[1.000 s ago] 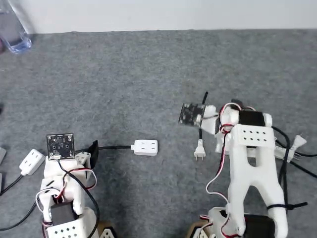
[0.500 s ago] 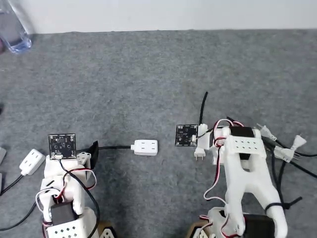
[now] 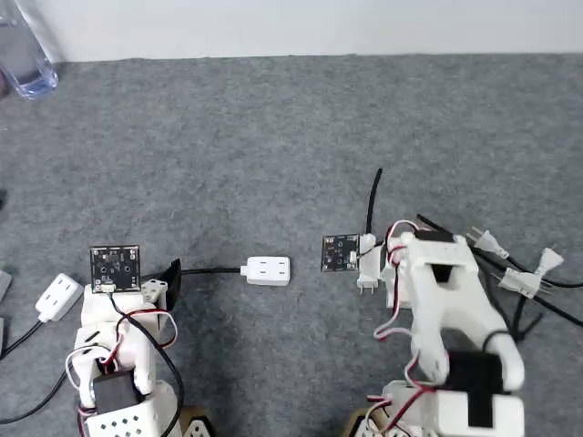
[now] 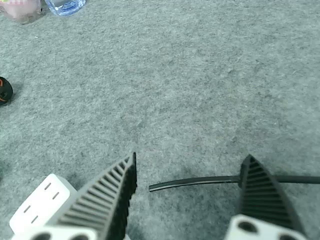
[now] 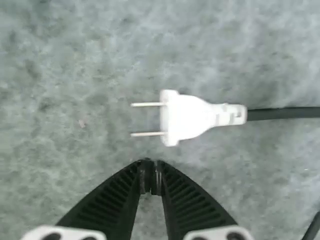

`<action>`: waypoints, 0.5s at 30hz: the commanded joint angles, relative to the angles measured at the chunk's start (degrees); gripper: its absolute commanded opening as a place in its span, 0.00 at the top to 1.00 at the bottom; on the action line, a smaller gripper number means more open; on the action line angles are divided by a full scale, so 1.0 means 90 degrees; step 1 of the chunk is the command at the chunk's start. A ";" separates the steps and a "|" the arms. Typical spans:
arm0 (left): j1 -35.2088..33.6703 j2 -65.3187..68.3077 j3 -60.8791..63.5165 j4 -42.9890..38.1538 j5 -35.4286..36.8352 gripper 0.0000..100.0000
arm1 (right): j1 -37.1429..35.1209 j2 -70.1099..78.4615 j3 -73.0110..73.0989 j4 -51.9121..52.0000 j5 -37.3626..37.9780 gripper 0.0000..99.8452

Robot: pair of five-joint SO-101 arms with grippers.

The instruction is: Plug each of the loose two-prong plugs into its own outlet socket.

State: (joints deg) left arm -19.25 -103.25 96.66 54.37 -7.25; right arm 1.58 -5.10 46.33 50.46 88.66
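A white two-prong plug (image 5: 187,116) lies flat on the grey carpet, its black cord (image 5: 282,113) trailing away. My right gripper (image 5: 150,175) is shut just short of the plug, empty and not touching it. In the high view this plug (image 3: 367,271) lies just left of the right arm (image 3: 442,291). A white outlet socket (image 3: 267,270) lies mid-table, its black cord (image 3: 209,270) running to the left arm. My left gripper (image 4: 190,159) stands open over that cord (image 4: 200,181) and holds nothing. A second white socket (image 4: 37,205) lies beside one finger.
More white plugs (image 3: 487,242) and tangled cords (image 3: 537,269) lie at the right arm's far side. The second socket (image 3: 57,296) sits near the table's left edge. A clear bottle (image 3: 25,55) stands at the back left corner.
The right arm has drawn back toward the table's front and come down beside the white plug. The plug, both sockets and the left arm have stayed put.
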 commanded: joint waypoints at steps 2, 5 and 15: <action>-0.0010 -0.0107 -0.0034 -0.0147 -0.0049 0.69 | -0.0063 0.0249 -0.0420 -0.0112 0.0088 0.99; -0.0010 -0.0107 -0.0034 -0.0147 -0.0049 0.69 | -0.0073 0.0259 -0.0430 -0.0171 0.0107 0.99; -0.0010 -0.0107 -0.0034 -0.0137 -0.0049 0.69 | -0.0063 0.0259 -0.1123 -0.0112 0.0088 0.99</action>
State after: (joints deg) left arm -19.25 -103.25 96.66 54.37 -7.25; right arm 1.32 -2.73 40.79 50.46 88.66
